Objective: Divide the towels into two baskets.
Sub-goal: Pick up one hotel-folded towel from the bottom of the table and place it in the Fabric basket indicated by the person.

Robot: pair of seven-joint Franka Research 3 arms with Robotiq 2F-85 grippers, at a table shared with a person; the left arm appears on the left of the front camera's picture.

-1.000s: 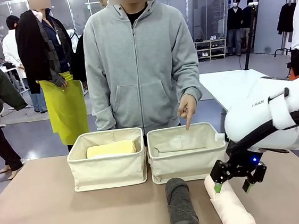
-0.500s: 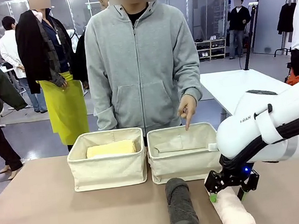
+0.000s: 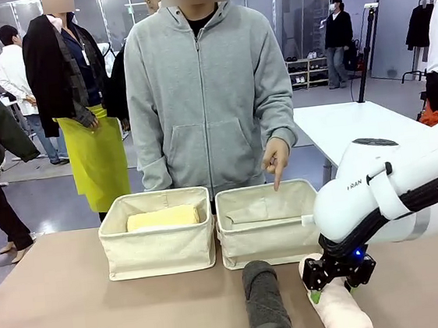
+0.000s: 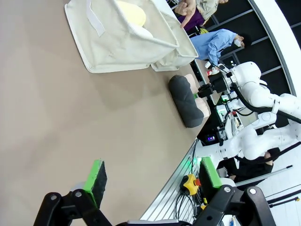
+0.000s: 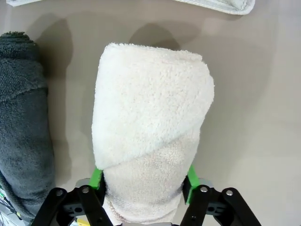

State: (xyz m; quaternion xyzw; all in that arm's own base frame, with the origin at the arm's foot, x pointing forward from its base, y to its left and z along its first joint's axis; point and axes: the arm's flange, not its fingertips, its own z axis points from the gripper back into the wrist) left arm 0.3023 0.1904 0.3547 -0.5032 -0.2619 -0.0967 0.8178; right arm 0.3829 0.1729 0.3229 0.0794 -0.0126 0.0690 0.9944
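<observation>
Over the pink towel (image 3: 340, 308), right end effector (image 3: 330, 284) has lowered.

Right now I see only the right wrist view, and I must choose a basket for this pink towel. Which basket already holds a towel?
Observer: The pale yellow towel lies in the basket on the robot's left.
Operator: And the other basket?
Observer: The basket on the robot's right stands just beyond the pink towel, and the person's hand points a finger down into it.
Operator: Is the left arm in my way?
Observer: No. The left gripper sits across the table from the towels, its fingers open.
</observation>
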